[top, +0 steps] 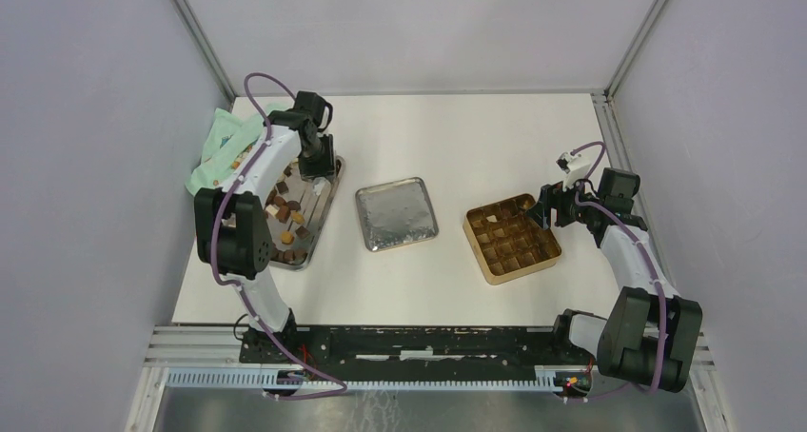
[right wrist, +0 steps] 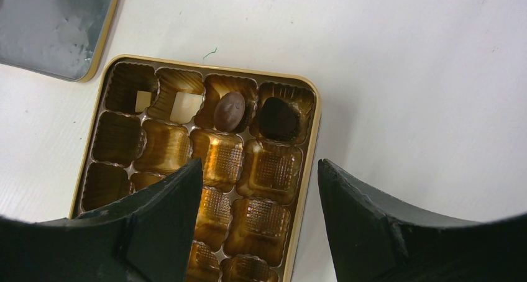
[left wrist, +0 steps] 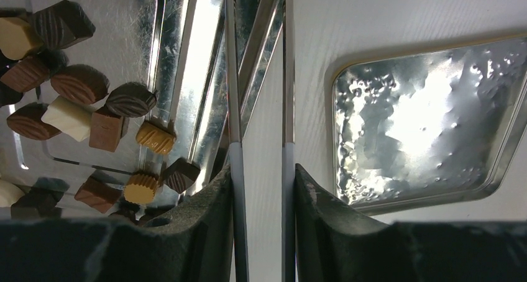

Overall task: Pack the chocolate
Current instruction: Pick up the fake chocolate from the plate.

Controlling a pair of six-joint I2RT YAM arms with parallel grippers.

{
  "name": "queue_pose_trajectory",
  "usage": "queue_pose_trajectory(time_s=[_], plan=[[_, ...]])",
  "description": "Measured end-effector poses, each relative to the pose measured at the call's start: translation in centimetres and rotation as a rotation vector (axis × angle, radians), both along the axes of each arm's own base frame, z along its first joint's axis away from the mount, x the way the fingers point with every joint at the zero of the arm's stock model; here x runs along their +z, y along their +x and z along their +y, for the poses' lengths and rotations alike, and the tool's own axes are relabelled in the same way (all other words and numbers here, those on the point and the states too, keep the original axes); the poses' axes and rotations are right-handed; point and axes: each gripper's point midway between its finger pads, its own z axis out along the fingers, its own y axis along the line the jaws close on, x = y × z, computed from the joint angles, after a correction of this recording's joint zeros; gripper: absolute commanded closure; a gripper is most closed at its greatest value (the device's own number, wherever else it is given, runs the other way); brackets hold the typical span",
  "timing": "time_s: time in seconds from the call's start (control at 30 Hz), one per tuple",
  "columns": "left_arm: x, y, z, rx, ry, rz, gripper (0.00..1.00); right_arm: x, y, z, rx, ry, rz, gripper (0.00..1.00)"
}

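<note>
Several pieces of chocolate (left wrist: 93,102), dark, mid-brown and cream, lie loose on a metal tray (left wrist: 186,77) at the left (top: 285,213). My left gripper (left wrist: 261,170) is shut on the long metal tweezers (left wrist: 233,77). Their two arms stand apart, with the tips out of view past the tray's right rim. The gold tin (top: 511,239) sits at the right. One brown chocolate (right wrist: 229,110) lies in a far-row compartment, and a darker piece (right wrist: 278,118) in the corner one beside it. My right gripper (right wrist: 258,170) hangs open over the tin's right edge (right wrist: 304,182), holding nothing.
The tin's silver lid (top: 396,213) lies upside down between tray and tin, and shows to the right of the tweezers (left wrist: 422,120). A green wrapper (top: 221,147) lies at the far left behind the tray. Walls close in the table on three sides.
</note>
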Motion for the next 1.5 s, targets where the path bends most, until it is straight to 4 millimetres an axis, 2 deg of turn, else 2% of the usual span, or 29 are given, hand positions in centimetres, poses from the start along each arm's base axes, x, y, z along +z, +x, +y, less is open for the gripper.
queue_pose_trajectory(time_s=[0.3, 0.87, 1.0, 1.13, 1.23, 1.5], plan=[[-1.2, -1.1, 0.1, -0.003, 0.013, 0.041, 0.6, 0.0, 0.0, 0.0, 0.0, 0.001, 0.0, 0.26], [-1.3, -1.5, 0.2, -0.004, 0.016, 0.058, 0.58, -0.1, -0.1, 0.1, 0.003, 0.005, 0.002, 0.26], [-1.3, -1.6, 0.2, -0.004, 0.017, 0.06, 0.65, -0.1, -0.1, 0.1, 0.004, 0.006, 0.002, 0.26], [-1.3, -1.6, 0.2, -0.004, 0.017, 0.061, 0.81, -0.1, -0.1, 0.1, 0.004, 0.006, 0.002, 0.26], [-1.3, -1.6, 0.2, -0.004, 0.017, 0.061, 0.96, -0.1, -0.1, 0.1, 0.004, 0.006, 0.002, 0.26], [-0.9, -1.6, 0.2, -0.003, 0.016, 0.052, 0.98, -0.1, -0.1, 0.1, 0.004, 0.006, 0.002, 0.26]])
